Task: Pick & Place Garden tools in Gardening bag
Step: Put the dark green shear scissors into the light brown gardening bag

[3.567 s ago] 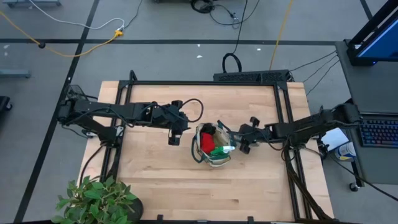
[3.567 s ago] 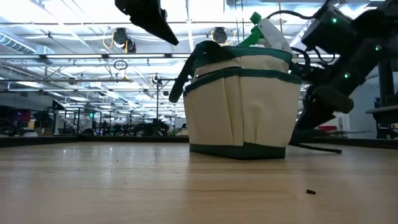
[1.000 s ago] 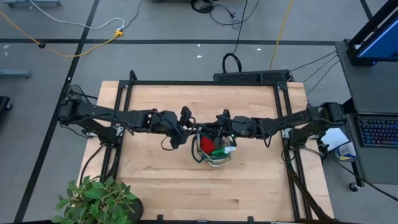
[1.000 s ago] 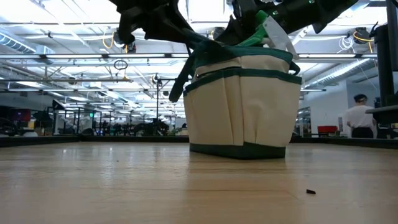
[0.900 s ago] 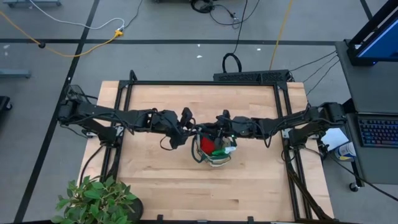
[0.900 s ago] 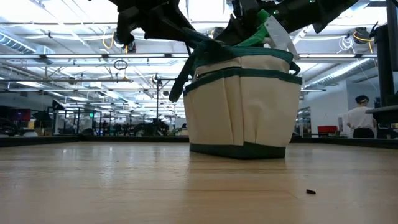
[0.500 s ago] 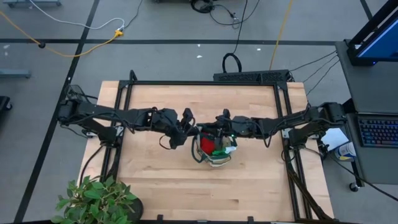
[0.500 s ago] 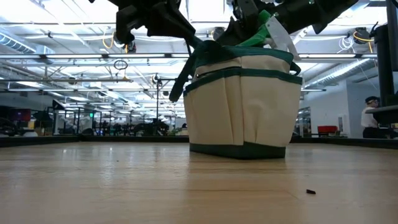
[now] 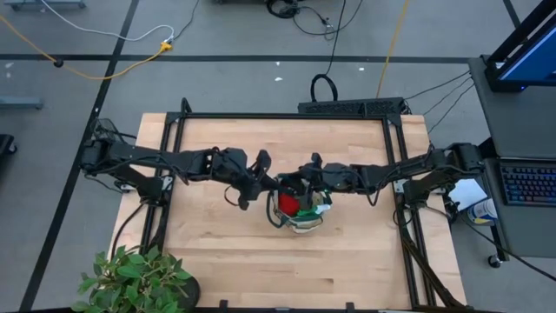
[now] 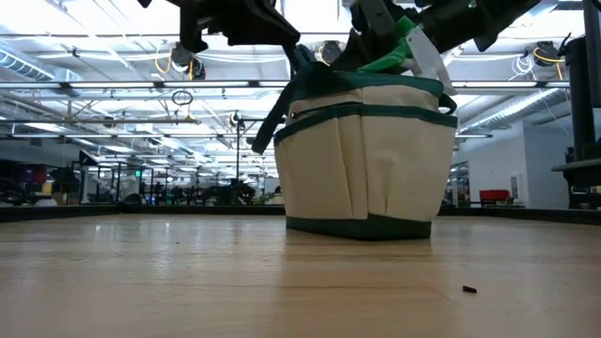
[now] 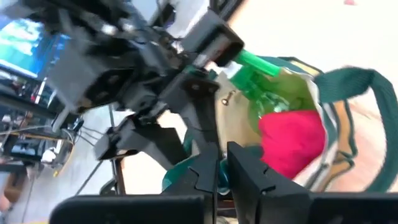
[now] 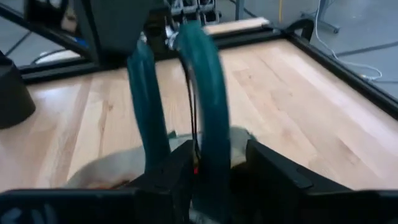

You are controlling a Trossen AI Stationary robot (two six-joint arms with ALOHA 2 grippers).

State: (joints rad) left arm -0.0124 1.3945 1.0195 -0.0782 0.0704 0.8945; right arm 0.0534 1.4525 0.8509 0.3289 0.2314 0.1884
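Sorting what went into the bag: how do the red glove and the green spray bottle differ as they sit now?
The red glove is a soft, bunched lump lying low inside the gardening bag; the green spray bottle is rigid and glossy. The low view shows no glove above the rim, while the bottle's white nozzle pokes above it. From above, the glove lies nearer the left arm, the bottle nearer the right arm. Both are inside the bag.

1. Setting: a robotics laboratory in a large open industrial hall.
2. Evidence: wooden table [image 9: 347,261] in a black frame, cables [image 9: 113,39] across the grey floor, keyboard [image 9: 530,184] at a side desk.
3. Evidence: exposed ceiling trusses [image 10: 113,89] with strip lighting.
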